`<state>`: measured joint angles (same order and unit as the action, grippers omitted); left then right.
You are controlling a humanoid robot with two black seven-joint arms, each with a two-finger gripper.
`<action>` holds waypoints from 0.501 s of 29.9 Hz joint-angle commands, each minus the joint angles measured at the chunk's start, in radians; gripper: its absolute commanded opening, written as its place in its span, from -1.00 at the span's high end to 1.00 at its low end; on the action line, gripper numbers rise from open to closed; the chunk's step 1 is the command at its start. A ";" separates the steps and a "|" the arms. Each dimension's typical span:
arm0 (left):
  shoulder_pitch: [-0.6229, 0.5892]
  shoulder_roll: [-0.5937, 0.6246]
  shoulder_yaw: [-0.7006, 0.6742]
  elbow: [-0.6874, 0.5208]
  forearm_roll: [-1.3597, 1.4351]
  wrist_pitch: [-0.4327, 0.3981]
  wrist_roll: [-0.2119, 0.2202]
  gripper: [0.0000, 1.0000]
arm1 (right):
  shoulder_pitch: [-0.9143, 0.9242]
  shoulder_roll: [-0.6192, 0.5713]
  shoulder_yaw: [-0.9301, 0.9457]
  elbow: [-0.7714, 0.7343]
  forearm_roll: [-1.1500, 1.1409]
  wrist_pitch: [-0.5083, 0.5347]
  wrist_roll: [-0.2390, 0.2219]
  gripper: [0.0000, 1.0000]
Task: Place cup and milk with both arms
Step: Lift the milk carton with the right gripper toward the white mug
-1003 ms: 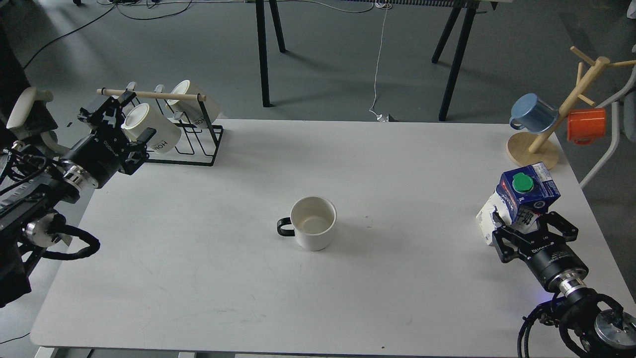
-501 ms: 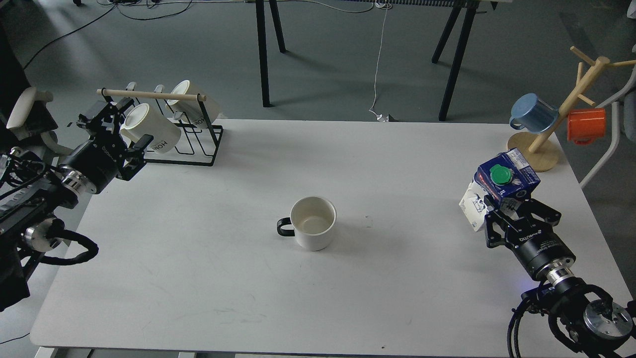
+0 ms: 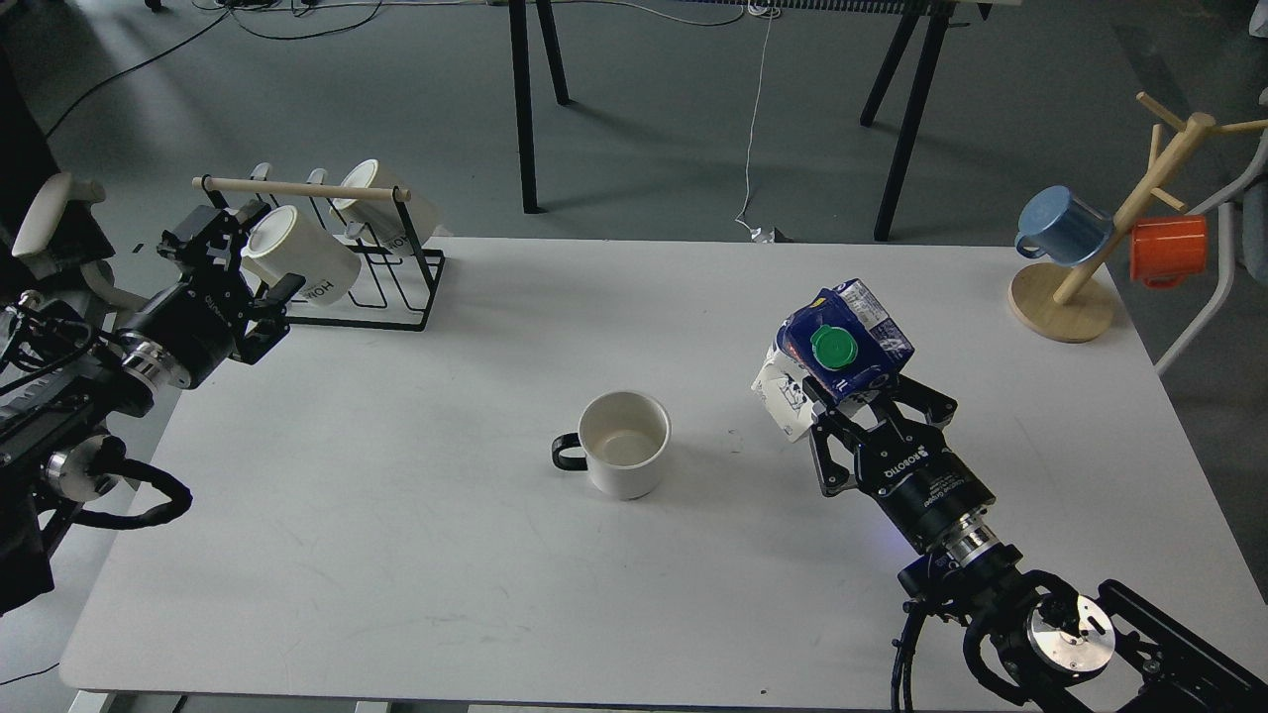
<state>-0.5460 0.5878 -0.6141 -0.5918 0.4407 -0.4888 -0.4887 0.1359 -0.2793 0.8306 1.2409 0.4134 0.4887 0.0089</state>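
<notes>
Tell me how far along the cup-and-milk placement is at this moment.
Done: plain white ceramic mug stands upright mid-table, untouched. In hand: right hand grips the tilted blue-topped white milk carton right of the mug. Left: setting it down. Left hand sits by the rack, empty.

Cup point(image 3: 625, 444) stands mid-table point(image 3: 396, 555), handle to the left. Milk point(image 3: 834, 355) sits right of it, tilted, clamped in right gripper point(image 3: 860, 401), well apart from the cup. Mug rack point(image 3: 347, 257) on far-left corner with left gripper point(image 3: 238, 267) just beside it; mug tree point(image 3: 1080, 287) on far-right corner.
</notes>
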 commanded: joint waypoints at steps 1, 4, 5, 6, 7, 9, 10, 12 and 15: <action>0.001 0.003 0.000 0.001 0.000 0.000 0.000 -0.93 | 0.001 0.022 -0.034 -0.008 -0.015 0.000 0.000 0.27; 0.003 0.003 0.000 0.001 0.001 0.000 0.000 -0.93 | 0.004 0.048 -0.057 -0.017 -0.019 0.000 0.000 0.27; 0.003 0.003 0.000 0.001 0.001 0.000 0.000 -0.93 | 0.005 0.057 -0.062 -0.026 -0.027 0.000 0.000 0.27; 0.004 0.003 0.000 0.001 0.000 0.000 0.000 -0.93 | 0.005 0.066 -0.065 -0.035 -0.034 0.000 0.000 0.27; 0.005 0.000 0.000 0.001 0.001 0.000 0.000 -0.93 | 0.005 0.074 -0.065 -0.041 -0.041 0.000 0.000 0.27; 0.005 0.000 0.000 0.001 0.001 0.000 0.000 -0.93 | 0.005 0.086 -0.067 -0.046 -0.045 0.000 0.000 0.26; 0.005 0.000 0.000 0.001 0.001 0.000 0.000 -0.93 | 0.004 0.089 -0.068 -0.050 -0.045 0.000 0.000 0.26; 0.005 0.003 0.000 0.001 0.007 0.000 0.000 -0.93 | 0.004 0.091 -0.077 -0.064 -0.045 0.000 0.000 0.25; 0.005 0.000 0.000 0.001 0.015 0.000 0.000 -0.93 | 0.001 0.095 -0.085 -0.070 -0.045 0.000 0.000 0.24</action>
<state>-0.5416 0.5885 -0.6135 -0.5905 0.4497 -0.4887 -0.4887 0.1395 -0.1885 0.7535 1.1770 0.3685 0.4887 0.0092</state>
